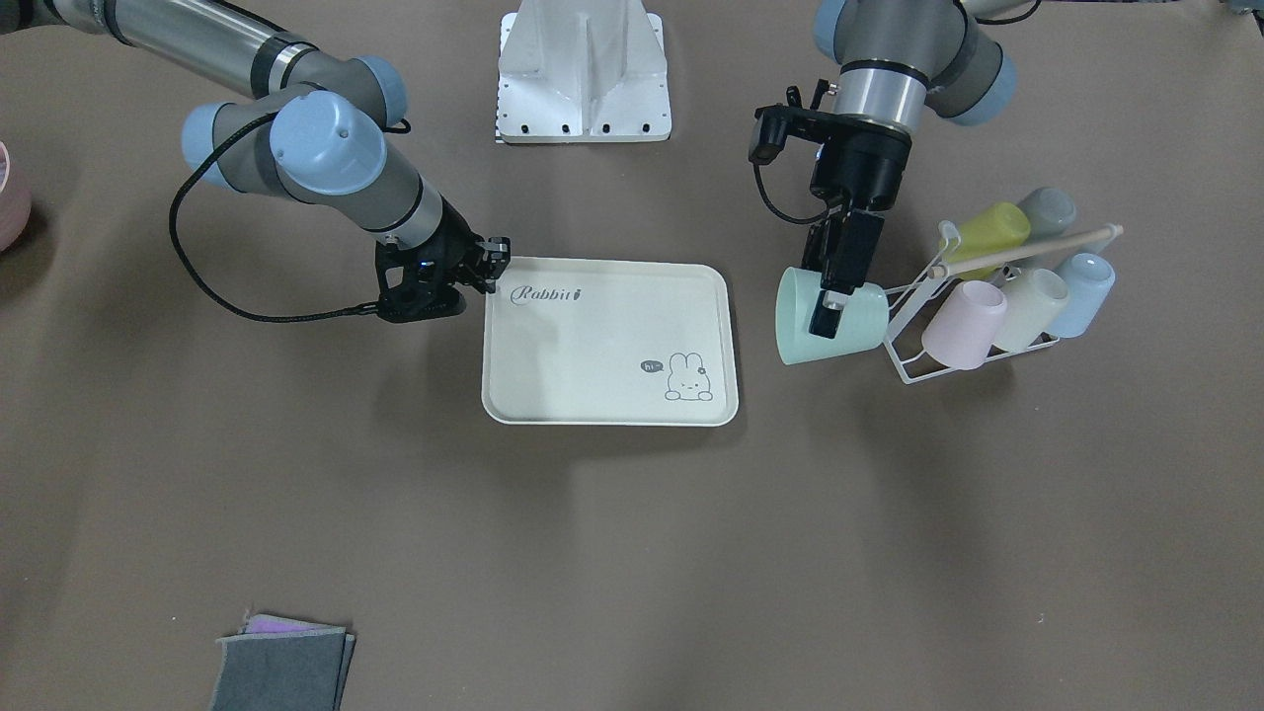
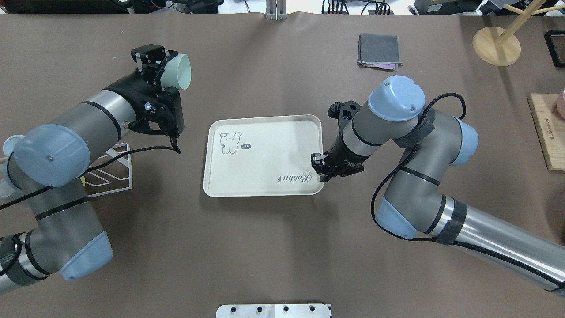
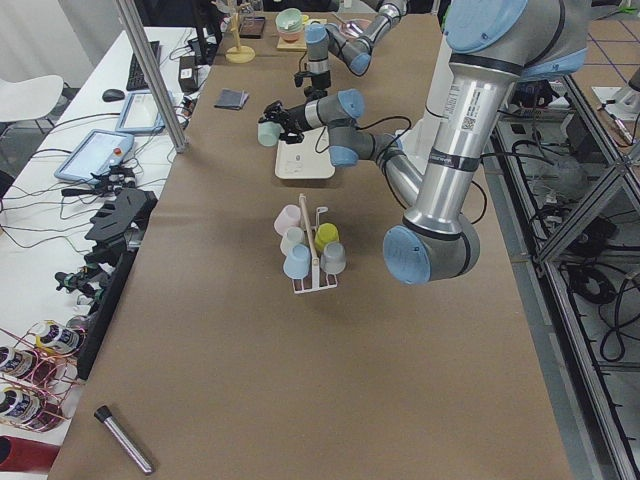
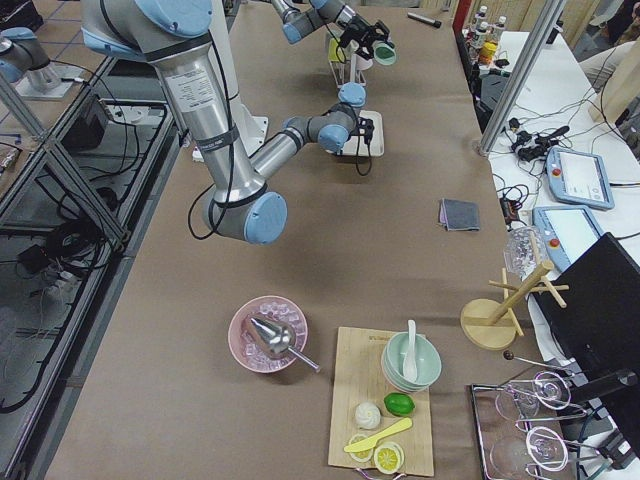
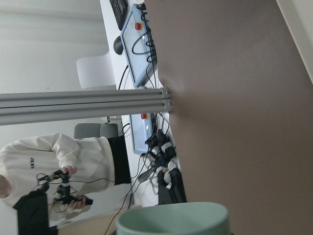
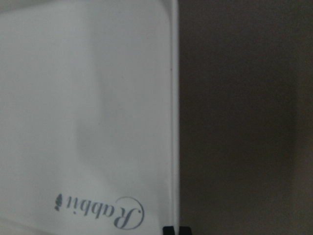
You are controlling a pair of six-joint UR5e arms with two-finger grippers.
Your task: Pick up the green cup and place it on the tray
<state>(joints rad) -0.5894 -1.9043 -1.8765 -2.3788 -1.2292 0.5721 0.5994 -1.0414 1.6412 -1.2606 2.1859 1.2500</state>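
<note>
The mint-green cup [image 1: 857,318] is held on its side in my left gripper [image 1: 831,314], which is shut on it between the wire rack and the tray. The cup's mouth faces the tray. It also shows in the overhead view [image 2: 179,70] and, as a rim, in the left wrist view [image 5: 173,220]. The cream tray [image 1: 592,346] with "Rabbit" lettering lies flat mid-table [image 2: 273,150]. My right gripper [image 1: 494,261] is at the tray's corner by the lettering, its fingertips closed on the tray's rim [image 6: 172,147].
A white wire rack [image 1: 913,367] holds a yellow-green cup [image 1: 987,237], a grey cup [image 1: 1047,209], a blue cup [image 1: 1081,291], a pale cream-green cup [image 1: 1032,308] and a pink cup [image 1: 963,324]. A folded grey cloth [image 1: 281,667] lies near the far edge.
</note>
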